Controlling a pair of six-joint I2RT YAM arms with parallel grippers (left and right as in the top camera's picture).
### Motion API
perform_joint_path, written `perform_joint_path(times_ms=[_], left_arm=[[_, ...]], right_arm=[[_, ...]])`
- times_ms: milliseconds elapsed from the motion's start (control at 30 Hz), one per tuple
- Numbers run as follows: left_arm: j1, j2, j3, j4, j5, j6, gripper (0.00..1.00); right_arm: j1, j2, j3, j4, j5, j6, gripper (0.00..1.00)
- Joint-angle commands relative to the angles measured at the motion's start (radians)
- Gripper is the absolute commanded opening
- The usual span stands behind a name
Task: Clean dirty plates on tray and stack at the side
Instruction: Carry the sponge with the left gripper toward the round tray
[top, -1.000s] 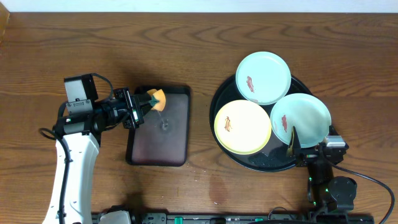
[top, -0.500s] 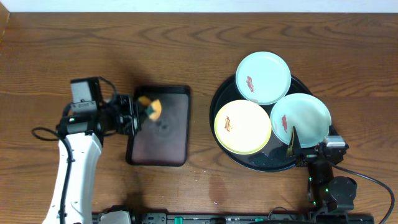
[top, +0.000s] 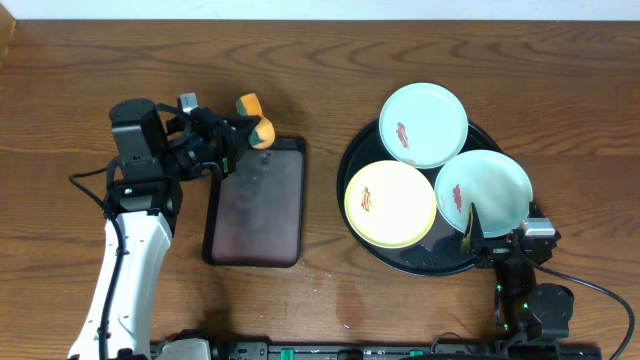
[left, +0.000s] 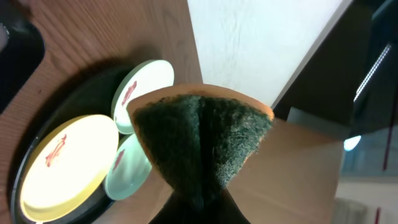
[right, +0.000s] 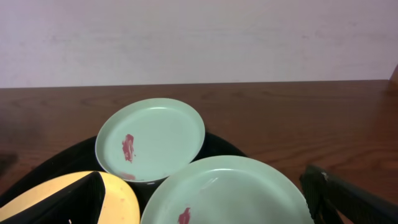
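Note:
Three plates lie on the round black tray (top: 352, 160): a mint one (top: 423, 124) at the back, a yellow one (top: 390, 203) in front and a second mint one (top: 484, 192) to the right, each with a red-brown smear. My left gripper (top: 236, 133) is shut on an orange sponge (top: 256, 118) above the far edge of the small rectangular tray. In the left wrist view the sponge's green scouring face (left: 202, 137) fills the middle, with the yellow plate (left: 62, 162) to the left. My right gripper (right: 205, 208) stands open over the near mint plate (right: 230, 186).
The rectangular black tray (top: 255, 200) lies on the dark wood table (top: 320, 70), left of the round tray. The left arm (top: 130, 250) runs down the table's left side. A pale wall (right: 199, 37) rises behind the table's far edge.
My left gripper has raised the sponge a little higher over the rectangular tray, carried it back to the tray's far edge and turned to face the plates. The right arm and plates have not moved.

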Motion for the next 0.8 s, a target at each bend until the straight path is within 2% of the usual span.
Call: perform_joint_path(times_ms=[0,100,167,200,267,333,400,467,533,600,667,733,767], left_arm=[[-0.005,0.000,0.007,-0.085,-0.029,0.248,0.08],[-0.031,0.016,0.007,-0.320,-0.209,0.294,0.08],[-0.053,0.043,0.007,-0.446,-0.299,0.261,0.08],[-0.059,0.058,0.007,-0.485,-0.289,0.221,0.08],[-0.057,0.079,0.007,-0.501,-0.183,0.090,0.08],[-0.048,0.084,0.007,-0.449,-0.013,-0.111,0.08],[-0.041,0.083,0.007,-0.349,0.125,-0.246,0.07],[-0.040,0.083,0.007,-0.189,0.211,-0.331,0.08],[-0.040,0.083,0.007,-0.074,0.204,-0.342,0.08],[-0.040,0.083,0.007,-0.067,0.146,-0.302,0.08],[-0.044,0.085,0.007,-0.149,0.040,-0.170,0.08],[-0.065,0.091,0.007,-0.316,-0.146,-0.045,0.08],[-0.081,0.098,0.007,-0.412,-0.258,-0.025,0.08]], right_arm=[[-0.002,-0.005,-0.001,-0.004,0.002,-0.015,0.99],[-0.002,-0.005,-0.001,-0.004,0.002,-0.015,0.99],[-0.002,-0.005,-0.001,-0.004,0.002,-0.015,0.99],[-0.002,-0.005,-0.001,-0.004,0.002,-0.015,0.99],[-0.002,-0.005,-0.002,-0.004,0.002,-0.015,0.99],[-0.002,-0.005,-0.001,-0.004,0.002,-0.015,0.99],[-0.002,-0.005,-0.002,-0.004,0.002,-0.015,0.99],[-0.002,-0.005,-0.002,-0.004,0.002,-0.015,0.99],[-0.002,-0.005,-0.002,-0.004,0.002,-0.015,0.99],[-0.002,-0.005,-0.002,-0.004,0.002,-0.015,0.99],[-0.002,-0.005,-0.002,-0.004,0.002,-0.015,0.99],[-0.002,-0.005,-0.002,-0.004,0.002,-0.015,0.99],[-0.002,-0.005,-0.001,-0.004,0.002,-0.015,0.99]])
